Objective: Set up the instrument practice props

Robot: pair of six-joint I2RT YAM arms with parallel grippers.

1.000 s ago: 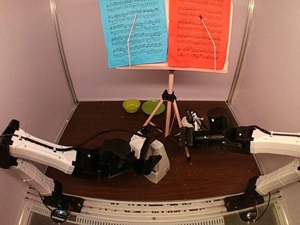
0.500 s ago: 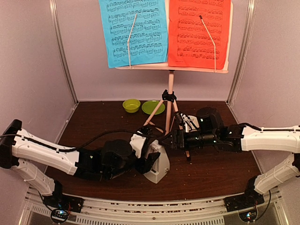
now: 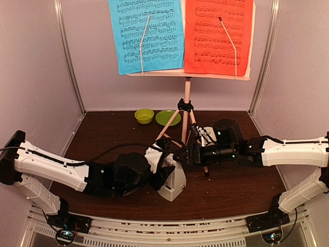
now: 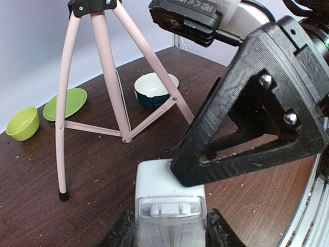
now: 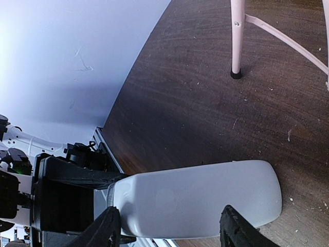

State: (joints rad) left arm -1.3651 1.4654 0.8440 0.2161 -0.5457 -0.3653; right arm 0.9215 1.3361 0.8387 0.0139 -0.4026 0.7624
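The white pyramid metronome (image 3: pixel 176 182) stands on the dark table in front of the stand's legs. My left gripper (image 3: pixel 165 175) comes in from the left, and in the left wrist view its fingers (image 4: pixel 119 232) press against both sides of the metronome (image 4: pixel 169 198). My right gripper (image 3: pixel 182 154) reaches in from the right with its jaws apart. One black finger (image 4: pixel 241 123) rests on the metronome's top, and in the right wrist view the metronome (image 5: pixel 195 198) lies between the jaws. The pale pink music stand (image 3: pixel 187 98) holds the blue page (image 3: pixel 146 33) and the red page (image 3: pixel 218 33).
A green bowl (image 3: pixel 144 116) and a green plate (image 3: pixel 167 117) sit at the back behind the tripod legs (image 4: pixel 110 77). A small bowl, white inside and dark teal outside, stands by the right leg. Grey walls close in the table on three sides.
My right arm has moved left until its gripper reaches the metronome's top. The jaws of both grippers have narrowed. The left arm has stayed still with the metronome.
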